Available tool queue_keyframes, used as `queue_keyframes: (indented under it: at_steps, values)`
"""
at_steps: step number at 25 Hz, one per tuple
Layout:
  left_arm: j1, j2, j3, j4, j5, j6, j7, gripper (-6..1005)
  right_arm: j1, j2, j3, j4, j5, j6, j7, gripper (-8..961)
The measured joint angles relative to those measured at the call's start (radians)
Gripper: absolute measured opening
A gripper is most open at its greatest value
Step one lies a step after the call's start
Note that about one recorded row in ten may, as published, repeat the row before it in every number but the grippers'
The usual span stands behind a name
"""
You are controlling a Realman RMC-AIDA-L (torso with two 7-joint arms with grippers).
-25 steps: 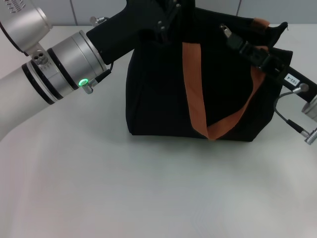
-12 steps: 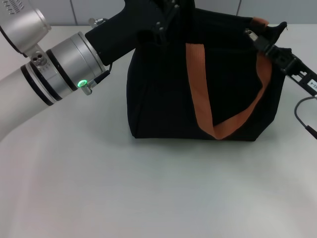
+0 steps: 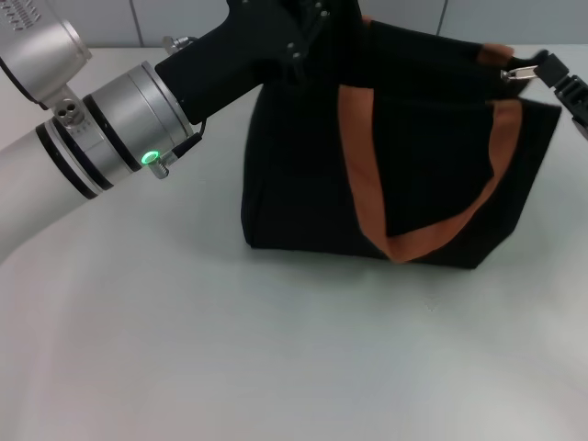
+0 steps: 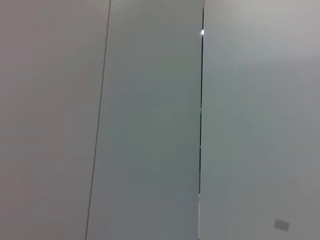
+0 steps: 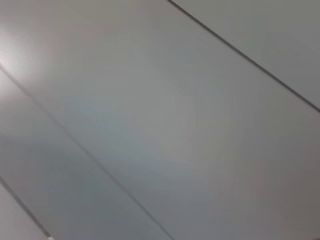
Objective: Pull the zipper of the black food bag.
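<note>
my right end effector (image 3: 544, 70) pinches the small silver metal zipper pull (image 3: 520, 72) at the right top corner of the boxy black fabric food bag (image 3: 404, 156), which stands on the pale surface (image 3: 276, 349); my left end effector (image 3: 308, 23) sits at the bag's top left, its grip hidden.

Matt black cloth bag (image 3: 432, 138), shiny zipper (image 3: 520, 70)

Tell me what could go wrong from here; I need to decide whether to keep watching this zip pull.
The right gripper holds the zipper at the bag's far right corner, near the view's edge; further pulling may drag or tip the black food bag, or the small tab may slip out. The left gripper steadies the bag only at its upper left edge, so the bag could twist. Both wrist views show only wall panels, so the head view alone shows any slip.
</note>
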Motion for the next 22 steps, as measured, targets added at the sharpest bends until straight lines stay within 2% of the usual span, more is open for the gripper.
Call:
queue_keyframes:
  at_steps: [5,12,17,22]
  values:
    - [0.002,0.0,0.006,-0.001,0.0,0.011,0.0,117,-0.012,0.002,0.001,0.019,0.01,-0.08,-0.139,133]
    - [0.007,0.0,0.005,-0.006,0.0,0.014,0.0,118,-0.03,0.002,0.0,0.031,0.022,-0.083,-0.165,152]
    - [0.011,0.0,0.007,-0.015,0.0,0.004,0.019,120,-0.045,0.002,0.001,0.032,0.035,-0.119,-0.185,392]
    - [0.018,0.001,0.015,-0.026,0.005,-0.041,0.025,121,-0.062,0.003,0.001,0.04,0.037,-0.205,-0.292,621]
